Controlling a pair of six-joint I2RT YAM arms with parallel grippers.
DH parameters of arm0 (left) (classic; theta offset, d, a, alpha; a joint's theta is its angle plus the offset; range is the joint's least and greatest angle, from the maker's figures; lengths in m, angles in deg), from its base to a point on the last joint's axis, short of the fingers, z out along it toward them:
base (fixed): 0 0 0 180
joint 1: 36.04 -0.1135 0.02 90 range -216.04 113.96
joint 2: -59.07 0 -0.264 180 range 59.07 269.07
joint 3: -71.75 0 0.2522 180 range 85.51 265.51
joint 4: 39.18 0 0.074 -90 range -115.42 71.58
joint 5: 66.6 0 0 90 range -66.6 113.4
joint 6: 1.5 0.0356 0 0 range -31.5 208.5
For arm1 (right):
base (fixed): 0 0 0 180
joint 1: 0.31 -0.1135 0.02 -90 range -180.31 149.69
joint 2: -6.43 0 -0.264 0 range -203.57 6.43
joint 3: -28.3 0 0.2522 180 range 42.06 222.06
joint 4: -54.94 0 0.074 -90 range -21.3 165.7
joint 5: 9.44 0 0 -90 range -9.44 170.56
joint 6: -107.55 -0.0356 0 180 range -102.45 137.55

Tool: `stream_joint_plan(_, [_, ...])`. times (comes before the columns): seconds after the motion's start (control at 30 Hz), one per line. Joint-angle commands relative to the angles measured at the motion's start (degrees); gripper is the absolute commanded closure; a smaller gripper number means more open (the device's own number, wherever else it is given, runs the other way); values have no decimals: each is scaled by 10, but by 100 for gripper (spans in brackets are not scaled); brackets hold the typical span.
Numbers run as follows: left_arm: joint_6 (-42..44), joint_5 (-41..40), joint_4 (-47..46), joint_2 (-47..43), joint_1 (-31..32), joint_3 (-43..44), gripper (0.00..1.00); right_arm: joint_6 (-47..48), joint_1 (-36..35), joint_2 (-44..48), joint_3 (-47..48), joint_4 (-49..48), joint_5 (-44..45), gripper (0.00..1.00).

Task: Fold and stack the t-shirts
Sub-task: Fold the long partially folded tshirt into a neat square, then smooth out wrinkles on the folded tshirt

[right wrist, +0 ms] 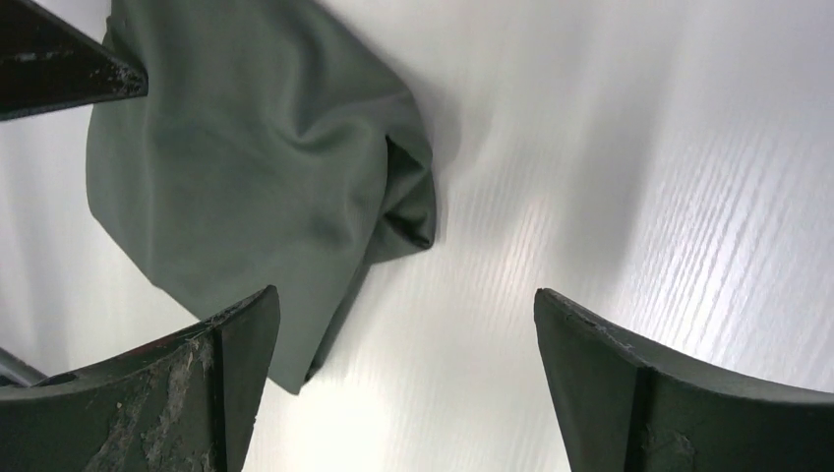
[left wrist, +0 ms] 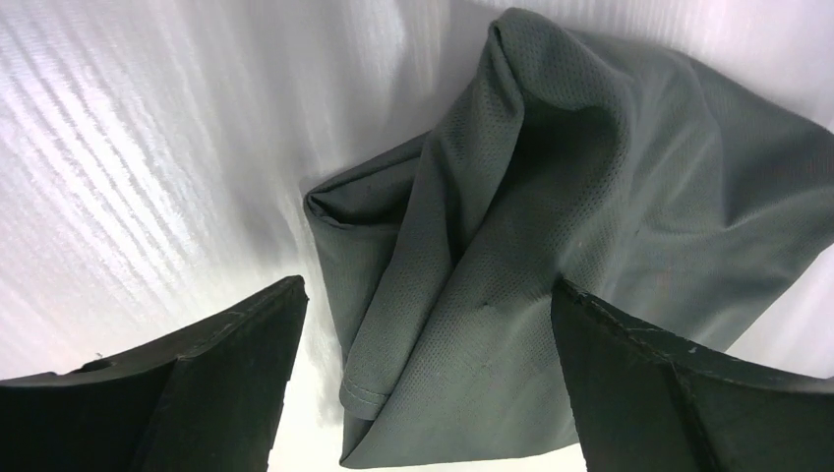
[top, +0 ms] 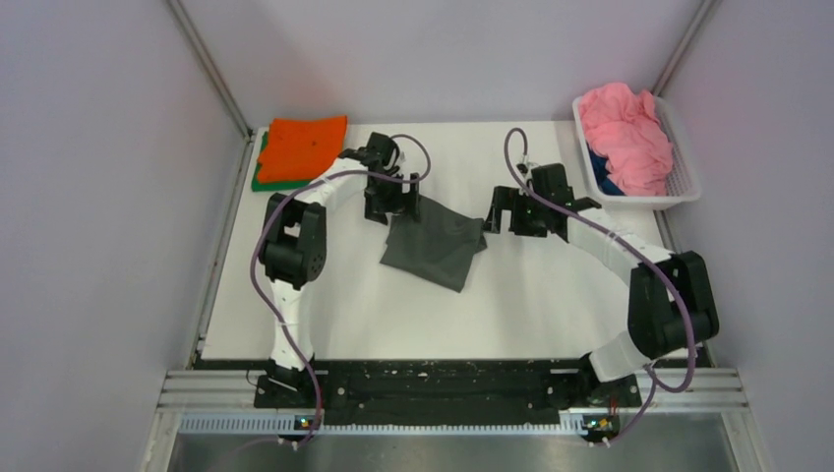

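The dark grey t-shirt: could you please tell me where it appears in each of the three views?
Top external: dark grey t-shirt at mid-table, between the left gripper and right gripper.
Left wrist: centre to right, reaching the bottom edge.
Right wrist: upper left, from the top edge downward.
Shared landmark: the white table under it in all three.

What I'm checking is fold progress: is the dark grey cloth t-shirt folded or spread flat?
Folded, though loosely: the dark grey cloth t-shirt lies doubled into a small rumpled shape, layered edges showing.
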Motion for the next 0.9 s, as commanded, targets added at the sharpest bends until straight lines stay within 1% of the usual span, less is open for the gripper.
stream_joint_plan(0.0, [50, 39, -13, 9, 1, -6, 1, 14, 5, 74, -47, -2, 18, 1])
stream_joint_plan(0.1, [51, 70, -38, 11, 8, -34, 1, 16, 5, 113, -71, 4, 31, 1])
stream_joint_plan(0.17, [48, 74, -53, 13, 17, -51, 5, 16, 5, 134, -84, 8, 40, 1])
stream_joint_plan(0.23, [44, 62, -58, 17, 29, -58, 12, 16, 5, 152, -94, 10, 44, 1])
stream_joint_plan(0.3, [37, 38, -58, 23, 41, -58, 23, 16, 5, 166, -102, 13, 48, 1])
stream_joint_plan(0.37, [26, 16, -58, 32, 51, -54, 38, 15, 5, 174, -108, 17, 52, 1])
stream_joint_plan(0.43, [16, 0, -57, 33, 60, -52, 50, 15, 5, 182, -114, 22, 56, 1])
stream_joint_plan(0.47, [12, -16, -56, 31, 67, -52, 63, 14, 5, 187, -116, 24, 58, 1])
stream_joint_plan(0.53, [1, -56, -50, 21, 78, -49, 98, 18, 5, 195, -121, 27, 63, 1])
stream_joint_plan(0.57, [-7, -73, -47, 15, 80, -49, 100, 20, 6, 200, -122, 28, 66, 1])
stream_joint_plan(0.63, [-22, -88, -50, -3, 81, -52, 100, 27, 5, 206, -126, 25, 60, 1])
stream_joint_plan(0.7, [-40, -100, -55, -25, 82, -56, 100, 31, 5, 208, -133, -4, 23, 1])
stream_joint_plan(0.73, [-45, -99, -58, -33, 82, -59, 100, 29, 6, 205, -136, -32, -9, 1])
stream_joint_plan(0.8, [-55, -95, -64, -48, 81, -64, 100, -4, 4, 191, -142, -112, -108, 1])
stream_joint_plan(0.87, [-66, -88, -73, -60, 82, -74, 100, -52, -3, 167, -151, -223, -190, 1])
